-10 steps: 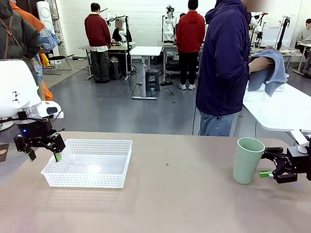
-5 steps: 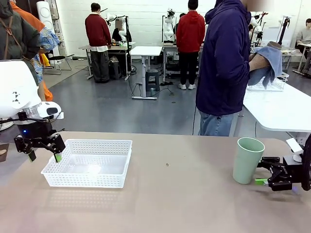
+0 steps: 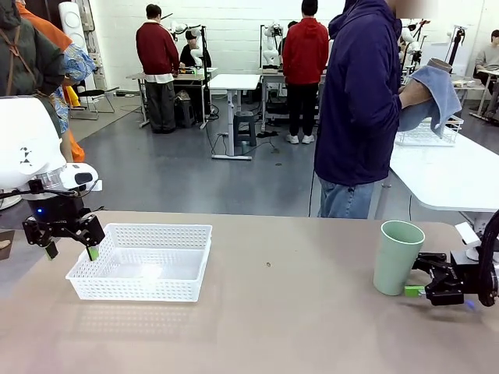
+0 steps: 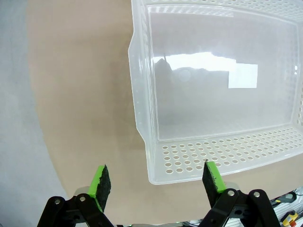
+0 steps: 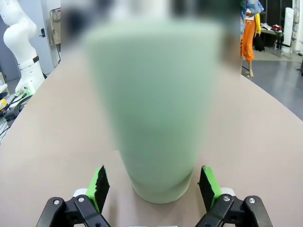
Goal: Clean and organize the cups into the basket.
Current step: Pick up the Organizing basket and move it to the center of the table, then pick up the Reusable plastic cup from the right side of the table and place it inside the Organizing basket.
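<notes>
Far left first: left gripper (image 3: pixel 72 252) hanging just above the table (image 3: pixel 273 335) by the left end of the basket (image 3: pixel 140 290), green pads pointing down, jaws spread wide, nothing between them. From the left wrist view: left gripper (image 4: pixel 156 179) looking straight down at one end wall of the basket (image 4: pixel 222 153), one pad over bare tabletop, the other right by the rim. Touching or not, hard to tell. White mesh basket itself sitting flat on the left half of the table, long side facing the camera.

Moving right, just plain tan tabletop through the middle. Then the mint green cup (image 3: pixel 397 257), upright, mouth up, near the right edge and well apart from the basket. Right gripper (image 3: pixel 419 275) down low beside it, lying sideways just off the tabletop, fingers reaching in around the cup's base. Right wrist view up close on the mint green cup (image 5: pixel 156 118): base sitting between the two pads of the right gripper (image 5: pixel 155 183), a sliver of gap on each side, so jaws apart and not clamped on anything.

Behind all that, toward the right: person (image 3: pixel 359 101) in a dark blue hoodie standing at the far side, turned toward a white side table (image 3: pixel 452 175), holding up a blue cloth (image 3: pixel 433 97). Wrapped up in that cloth, the tan-brown cup (image 3: pixel 441 65), only its end poking out the top.
</notes>
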You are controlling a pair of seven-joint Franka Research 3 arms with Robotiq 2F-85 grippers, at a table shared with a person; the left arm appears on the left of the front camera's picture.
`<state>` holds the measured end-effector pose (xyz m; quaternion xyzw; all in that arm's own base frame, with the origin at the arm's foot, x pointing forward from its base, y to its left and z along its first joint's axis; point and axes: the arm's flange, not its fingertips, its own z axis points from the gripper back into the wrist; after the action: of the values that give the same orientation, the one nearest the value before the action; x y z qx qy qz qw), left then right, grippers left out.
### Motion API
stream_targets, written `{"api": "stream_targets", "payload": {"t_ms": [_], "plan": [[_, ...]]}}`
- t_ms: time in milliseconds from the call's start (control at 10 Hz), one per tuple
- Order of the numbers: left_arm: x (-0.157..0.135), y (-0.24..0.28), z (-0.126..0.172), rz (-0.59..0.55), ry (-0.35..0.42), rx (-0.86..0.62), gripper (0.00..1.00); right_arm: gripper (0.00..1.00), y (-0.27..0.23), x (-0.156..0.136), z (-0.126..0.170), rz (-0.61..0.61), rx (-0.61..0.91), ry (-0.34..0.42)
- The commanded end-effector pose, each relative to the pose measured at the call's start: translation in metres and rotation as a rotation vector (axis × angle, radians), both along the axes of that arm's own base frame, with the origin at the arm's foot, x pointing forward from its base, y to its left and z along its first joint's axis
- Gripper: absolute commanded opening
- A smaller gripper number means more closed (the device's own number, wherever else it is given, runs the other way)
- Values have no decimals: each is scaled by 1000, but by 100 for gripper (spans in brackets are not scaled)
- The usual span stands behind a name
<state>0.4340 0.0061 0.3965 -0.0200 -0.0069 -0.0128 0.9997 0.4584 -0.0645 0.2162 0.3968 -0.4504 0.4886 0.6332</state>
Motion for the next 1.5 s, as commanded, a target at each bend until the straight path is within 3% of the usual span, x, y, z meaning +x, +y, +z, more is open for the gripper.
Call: {"api": "stream_targets", "payload": {"t_ms": [0,500,800,1400], "plan": [[0,-1,1,-2,-1,1,100,100,-1,-1,0,16,1,-8],[-2,0,0,2,23,16,100,100,7,3,3,8,34,-9],[2,8,-15,37,9,61,100,100,18,12,0,4,40,-18],[1,14,-37,-4,47,68,100,100,44,26,-5,-5,76,-16]]}}
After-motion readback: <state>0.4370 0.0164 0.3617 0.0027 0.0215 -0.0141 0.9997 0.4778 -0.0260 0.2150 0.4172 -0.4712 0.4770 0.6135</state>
